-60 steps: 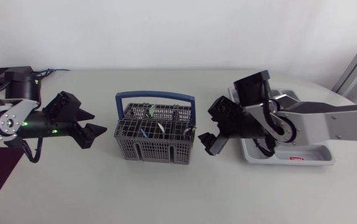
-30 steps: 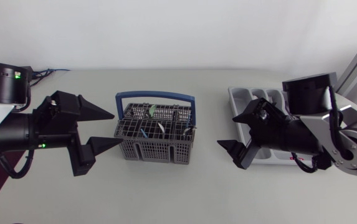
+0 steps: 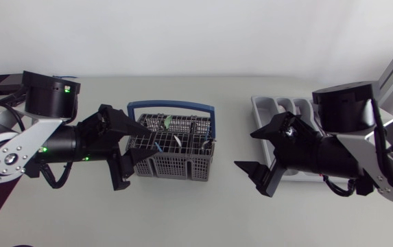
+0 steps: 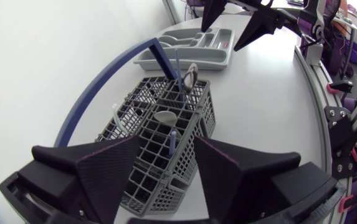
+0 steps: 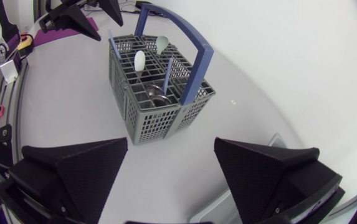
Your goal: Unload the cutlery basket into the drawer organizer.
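Left gripper (image 3: 148, 140), fingers apart, hangs at the left edge of the cutlery basket (image 3: 175, 163), nearer its upright cutlery (image 3: 175, 139); right gripper (image 3: 245, 149), likewise apart, waits well right of the basket, beside the drawer organizer (image 3: 289, 106).

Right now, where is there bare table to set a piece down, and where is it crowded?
Free: the table strip in front of the cutlery basket, and the gap between basket and drawer organizer, though the open right gripper hangs over it. Crowded: the basket's left side, where the open left gripper sits.
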You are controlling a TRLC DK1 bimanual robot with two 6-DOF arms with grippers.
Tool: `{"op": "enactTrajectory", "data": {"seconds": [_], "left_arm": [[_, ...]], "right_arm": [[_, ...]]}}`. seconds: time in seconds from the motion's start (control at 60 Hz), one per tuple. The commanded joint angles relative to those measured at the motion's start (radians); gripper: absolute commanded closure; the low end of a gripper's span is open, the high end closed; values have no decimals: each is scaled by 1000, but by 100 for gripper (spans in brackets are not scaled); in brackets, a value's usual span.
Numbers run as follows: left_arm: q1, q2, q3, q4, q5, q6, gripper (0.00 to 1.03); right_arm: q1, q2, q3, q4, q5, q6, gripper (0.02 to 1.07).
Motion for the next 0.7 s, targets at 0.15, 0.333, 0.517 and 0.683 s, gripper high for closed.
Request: {"op": "enactTrajectory", "data": {"seconds": [0.15, 0.333, 0.517, 0.683], "left_arm": [[-10, 38, -15, 54, -7, 21, 46], [-23, 43, -28, 81, -7, 21, 49], [-26, 46, -41, 100, -7, 21, 56], [-30, 46, -54, 106, -7, 24, 59]], "right_arm": [[9, 7, -30, 0, -10, -8, 7], [7, 16, -35, 14, -12, -8, 7], [7, 21, -44, 26, -13, -8, 7], [7, 30, -56, 41, -15, -8, 7]]}}
